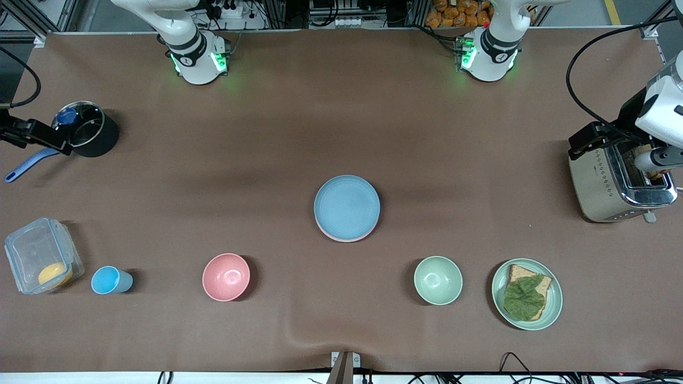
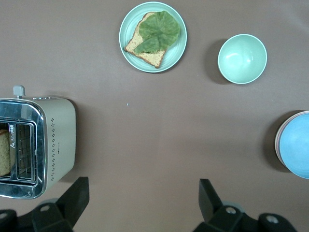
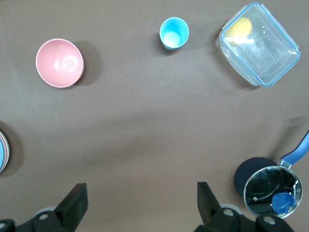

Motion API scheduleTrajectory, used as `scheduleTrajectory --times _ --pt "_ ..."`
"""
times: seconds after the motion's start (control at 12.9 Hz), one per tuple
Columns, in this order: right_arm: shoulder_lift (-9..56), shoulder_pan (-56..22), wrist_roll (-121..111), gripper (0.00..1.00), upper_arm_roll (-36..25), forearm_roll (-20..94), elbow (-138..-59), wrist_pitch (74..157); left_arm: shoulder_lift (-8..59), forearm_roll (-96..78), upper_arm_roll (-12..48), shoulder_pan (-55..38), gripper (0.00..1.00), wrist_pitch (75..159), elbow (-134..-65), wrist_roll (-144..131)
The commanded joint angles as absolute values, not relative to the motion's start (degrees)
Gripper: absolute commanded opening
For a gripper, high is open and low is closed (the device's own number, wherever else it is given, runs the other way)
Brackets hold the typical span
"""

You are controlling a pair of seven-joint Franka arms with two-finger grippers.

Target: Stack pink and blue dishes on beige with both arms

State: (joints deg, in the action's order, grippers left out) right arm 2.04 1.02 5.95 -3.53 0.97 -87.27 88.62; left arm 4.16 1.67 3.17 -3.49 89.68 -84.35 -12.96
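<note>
The left hand (image 2: pixel 140 203) hangs open and empty over the worktop (image 1: pixel 341 133) beside the toaster (image 1: pixel 619 181), which has a slice of bread in its slot. The right hand (image 3: pixel 140 203) hangs open too, over bare worktop next to the dark pot (image 1: pixel 88 129) with a blue knob on its glass lid.

Taking the stack of plates at mid-worktop as landmark: the blue plate (image 1: pixel 347 207) lies on top, a thin edge of the pink plate (image 1: pixel 341 238) peeps out under it, and the beige plate cannot be made out. Nearer the front camera than the stack, toward the right arm's end, sit the empty pink bowl (image 1: pixel 226 277), the empty blue cup (image 1: pixel 110 280) and a clear box (image 1: pixel 42 255) holding something yellow. Toward the left arm's end sit the empty green bowl (image 1: pixel 438 280) and a green plate (image 1: pixel 527 293) carrying toast under a lettuce leaf
</note>
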Motion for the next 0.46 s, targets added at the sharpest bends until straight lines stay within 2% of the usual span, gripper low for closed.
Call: scheduleTrajectory --times 0.0,0.39 --pt "1.93 2.20 4.57 1.00 -2.46 0.35 -87.63 92.18 2.90 2.37 3.51 -3.69 1.00 88.95 -84.90 -11.87" --pt "2.02 1.50 4.66 1.00 -2.37 0.18 -87.63 92.55 2.90 2.11 3.52 -3.69 1.00 87.98 -84.82 -11.78"
